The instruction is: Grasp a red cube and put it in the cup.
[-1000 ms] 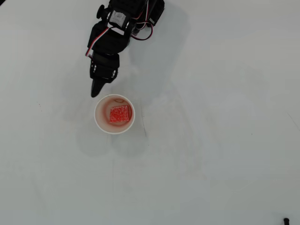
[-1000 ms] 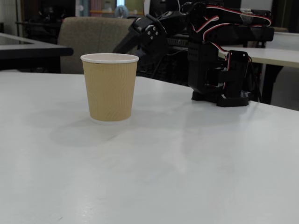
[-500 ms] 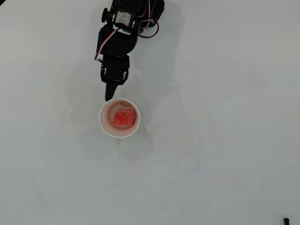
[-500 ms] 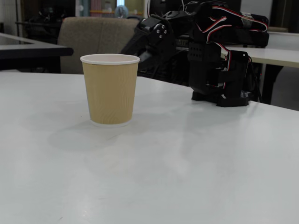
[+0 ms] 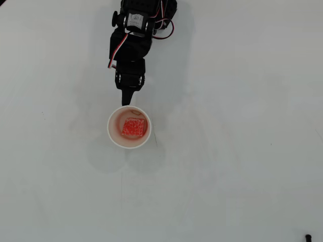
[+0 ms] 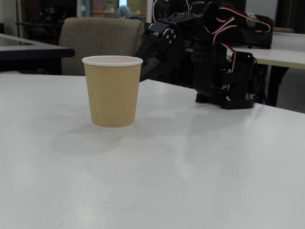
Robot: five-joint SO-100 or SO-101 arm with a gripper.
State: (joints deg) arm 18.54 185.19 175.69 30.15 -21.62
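White desk (image 6: 190,167) is carrying the cup (image 6: 112,90) nearest the fixed camera, with the red cube (image 5: 133,127) lying inside it in the overhead view. Just behind the cup's rim, the hand (image 5: 125,101) is hanging with fingers together, gripping nothing. Beyond, a padded chair (image 6: 97,38) and other tables are sitting in the dim room.

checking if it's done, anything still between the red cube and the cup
Nothing is in the way: the red cube already lies inside the cup, and the gripper sits just outside its rim.
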